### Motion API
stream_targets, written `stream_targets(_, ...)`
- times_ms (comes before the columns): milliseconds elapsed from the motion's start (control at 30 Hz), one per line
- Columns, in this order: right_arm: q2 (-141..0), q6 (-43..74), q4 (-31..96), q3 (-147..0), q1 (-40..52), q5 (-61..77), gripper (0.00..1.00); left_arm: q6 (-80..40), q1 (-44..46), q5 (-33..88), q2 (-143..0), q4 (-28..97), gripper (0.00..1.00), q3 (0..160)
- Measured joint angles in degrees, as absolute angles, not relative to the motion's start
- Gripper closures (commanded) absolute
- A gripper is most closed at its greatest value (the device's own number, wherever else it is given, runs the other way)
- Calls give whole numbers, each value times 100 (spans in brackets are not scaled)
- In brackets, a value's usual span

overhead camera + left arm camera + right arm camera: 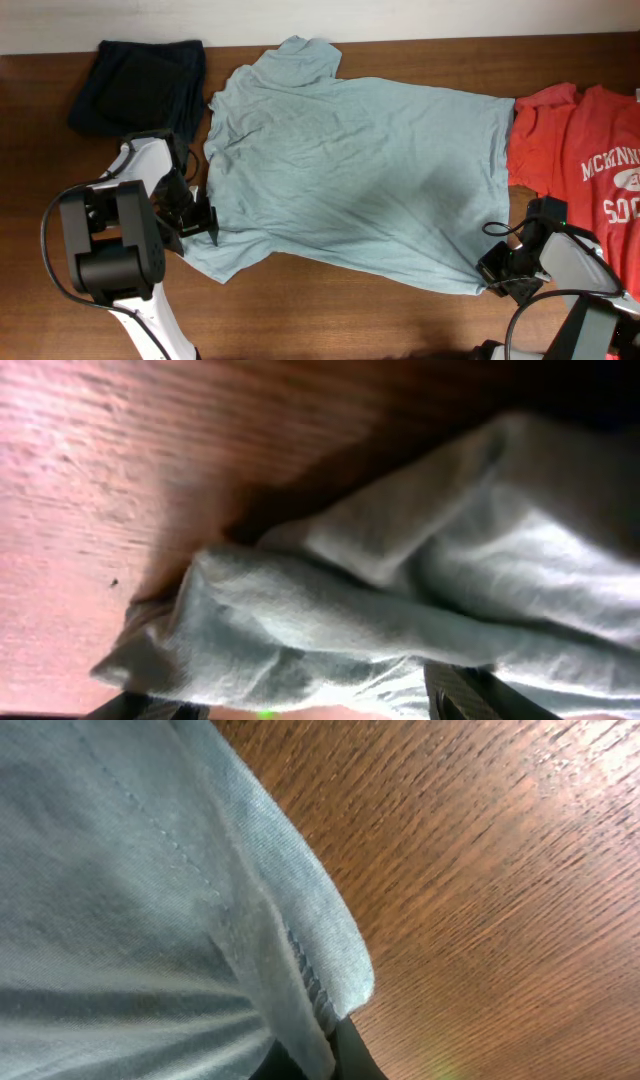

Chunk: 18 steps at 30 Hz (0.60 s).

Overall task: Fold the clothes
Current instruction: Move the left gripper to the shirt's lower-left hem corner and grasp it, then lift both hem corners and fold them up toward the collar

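**Overhead view, with both wrist views.** The grey-teal T-shirt [350,170] lies spread and wrinkled across the middle of the table [330,315]. Its collar end is to the left and its hem to the right.

**Cut off or unclear.**
- The red T-shirt [570,140] at the right end of the table runs out of the frame, so its white lettering [615,185] reads only in part. Along the line where it meets the grey-teal T-shirt, it cannot be told which cloth lies on top.
- A dark garment [140,85] sits bunched at the far left corner, near the upper sleeve. What kind of garment it is cannot be made out.

**Left gripper** [205,218]. It stands at the shirt's left edge, just above the lower sleeve.
- In the overhead view its own body covers most of the fingers.
- In the left wrist view only the finger [470,698] tips show, at the bottom edge, and the picture is soft.
- The fingers stand well apart, with a rumpled fold of the shirt lying between them. Whether either pad presses on the cloth cannot be told.

**Right gripper** [497,268]. It is at the shirt's near right hem corner.
- In the overhead view the wrist housing and cable hide its tips.
- In the right wrist view the stitched hem corner runs down into the dark fingers [350,1060], which are closed together and pinch the cloth. Only their ends show at the lower edge.
- Bare wood fills the rest of that view.
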State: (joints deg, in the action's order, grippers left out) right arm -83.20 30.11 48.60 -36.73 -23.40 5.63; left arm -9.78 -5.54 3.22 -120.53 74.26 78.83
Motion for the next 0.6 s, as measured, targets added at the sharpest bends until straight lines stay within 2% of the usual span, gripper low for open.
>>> stream_targets(100, -8320, 3000, 4860, -3673, -2340, 563, 96, -1011, -554, 325, -12053, 7402, 67, 7883)
stream_targets(167, -8320, 2998, 4860, -3673, -2340, 563, 96, -1039, -554, 320, -12053, 7406, 97, 7883)
stream_targets(200, -8320, 3000, 4860, -3673, -2340, 563, 96, -1035, -554, 316, -12053, 7406, 99, 7883)
stream_targets(600, -8324, 2961, 4969, -3697, -2340, 563, 96, -1050, -554, 301, -11830, 7800, 99, 7891)
